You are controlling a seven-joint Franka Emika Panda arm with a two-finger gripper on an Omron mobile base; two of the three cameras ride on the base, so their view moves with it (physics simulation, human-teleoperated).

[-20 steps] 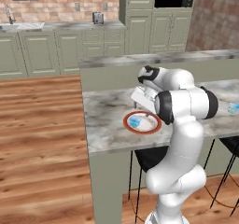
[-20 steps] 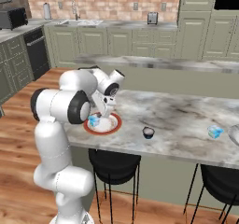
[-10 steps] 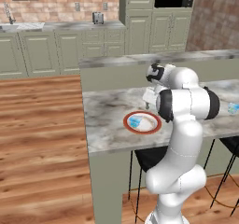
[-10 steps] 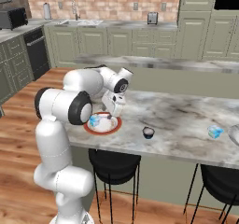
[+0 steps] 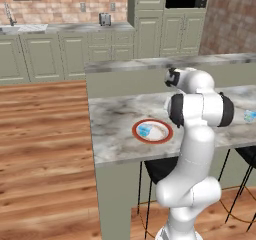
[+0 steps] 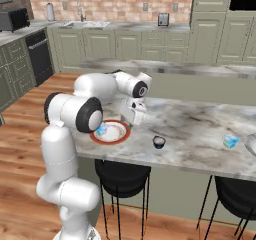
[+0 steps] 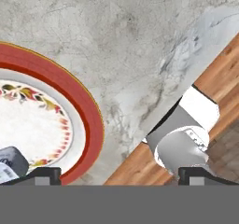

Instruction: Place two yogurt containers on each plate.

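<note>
The red-rimmed plate point(image 6: 118, 137) lies near the counter's front edge with one light-blue yogurt container point(image 6: 102, 130) on its left side. The left base view shows the same plate point(image 5: 162, 135) and container point(image 5: 145, 130). My gripper point(image 6: 137, 123) hangs open over the bare marble just right of the plate, with nothing between its fingers. In the hand view the gripper point(image 7: 120, 176) points down at the counter beside the plate's red rim point(image 7: 88, 111). Another yogurt container point(image 6: 230, 141) stands far right, also seen as a container point(image 5: 250, 115) at the left base view's edge. The grey-rimmed plate point(image 6: 251, 144) is cut off by the right edge.
A small dark cup point(image 6: 159, 142) stands on the counter right of my gripper. A raised ledge point(image 6: 200, 69) runs along the back of the counter. Black stools point(image 6: 122, 171) sit under its front edge.
My gripper has moved off the red-rimmed plate to its right, staying open. The yogurt container stays on the plate.
</note>
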